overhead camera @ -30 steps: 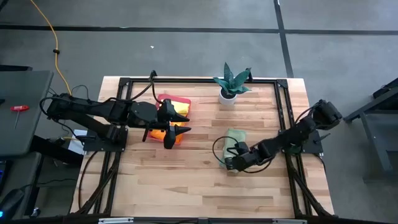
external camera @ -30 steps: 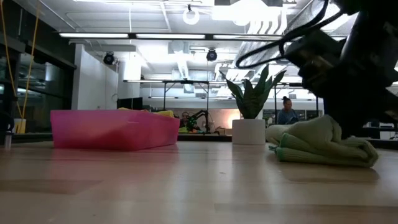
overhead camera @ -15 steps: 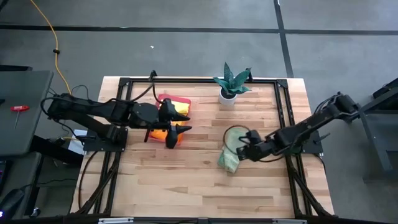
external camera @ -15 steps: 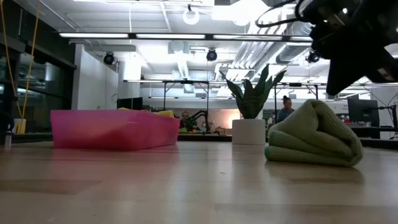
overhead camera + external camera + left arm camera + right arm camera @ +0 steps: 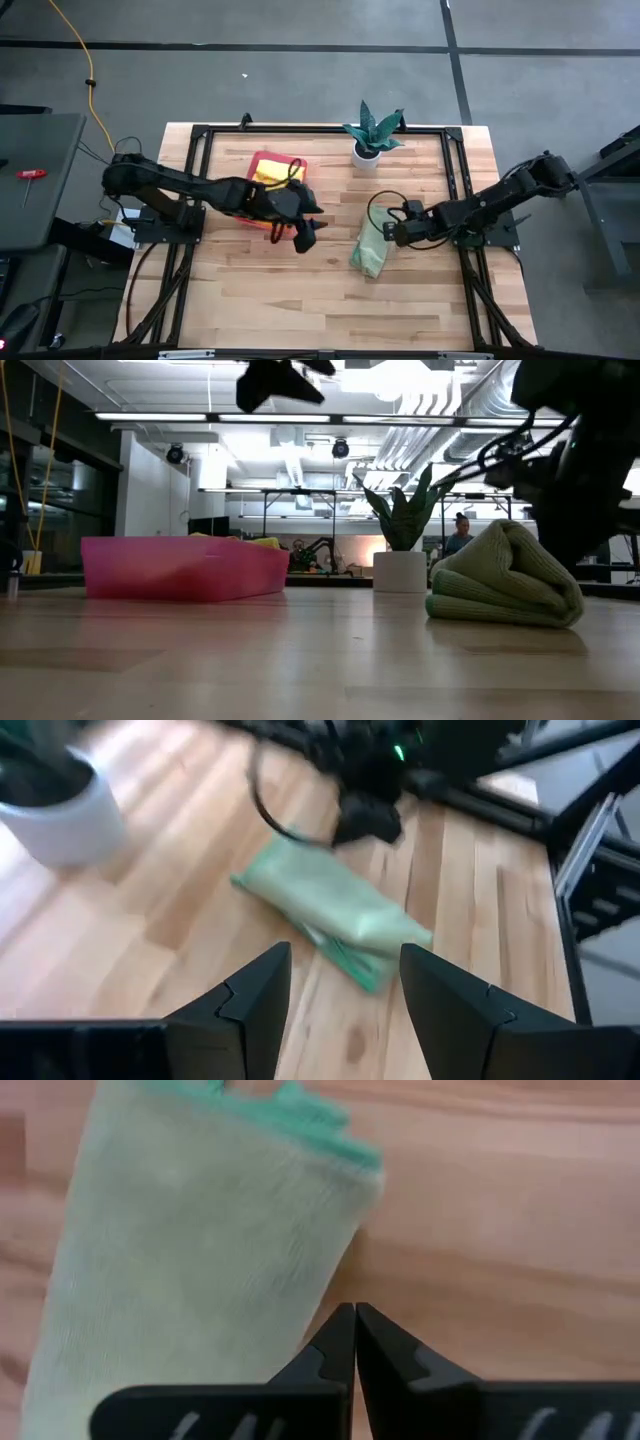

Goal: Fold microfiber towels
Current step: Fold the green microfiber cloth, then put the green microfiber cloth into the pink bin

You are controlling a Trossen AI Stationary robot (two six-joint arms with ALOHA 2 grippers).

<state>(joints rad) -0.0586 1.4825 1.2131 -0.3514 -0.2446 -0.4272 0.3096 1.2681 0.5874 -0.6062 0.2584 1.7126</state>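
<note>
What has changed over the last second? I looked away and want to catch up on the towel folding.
The left claw left the pink tray and swung out toward the pale green towel, open and empty. The right claw, which was down on that towel at first, has let it go and pulled back beside it, shut. The towel now lies folded, lengthwise. The tray, its yellow towel and the potted plant stayed put.

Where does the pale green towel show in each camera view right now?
High view: pale green towel, right of centre on the table.
Low view: folded bundle at right.
Left wrist view: mid-frame.
Right wrist view: fills the left.
Shared landmark: white plant pot, beyond it.
</note>
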